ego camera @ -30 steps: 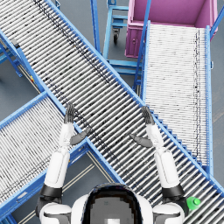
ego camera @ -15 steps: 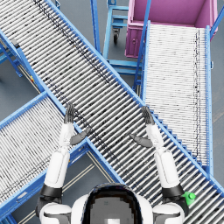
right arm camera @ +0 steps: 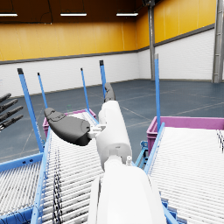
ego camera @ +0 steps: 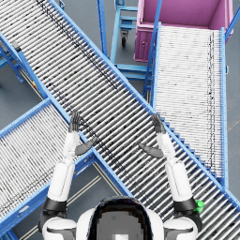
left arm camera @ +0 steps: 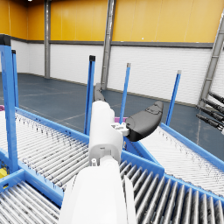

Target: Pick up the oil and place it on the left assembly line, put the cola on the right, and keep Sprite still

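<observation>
Both arms are up over the long diagonal grey roller conveyor w/ blue rails (ego camera: 117, 108). L dark hand (ego camera: 75, 133): fingers apart, thumb out, holding nothing. R dark hand (ego camera: 159, 137): same, fingers spread, empty. I see a small green object (ego camera: 200, 205) just beside my R elbow, mostly hidden, can't tell if it's the Sprite. Magenta plastic bin (ego camera: 183, 14) sits at the far end of the R-side roller line (ego camera: 187, 84).

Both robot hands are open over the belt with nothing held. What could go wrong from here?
1. A green object sits half hidden beside the right arm; the arm may knock it, bad if it is the Sprite.
2. No oil or cola is in view, so the left robot hand or right robot hand might grab the wrong item.
</observation>
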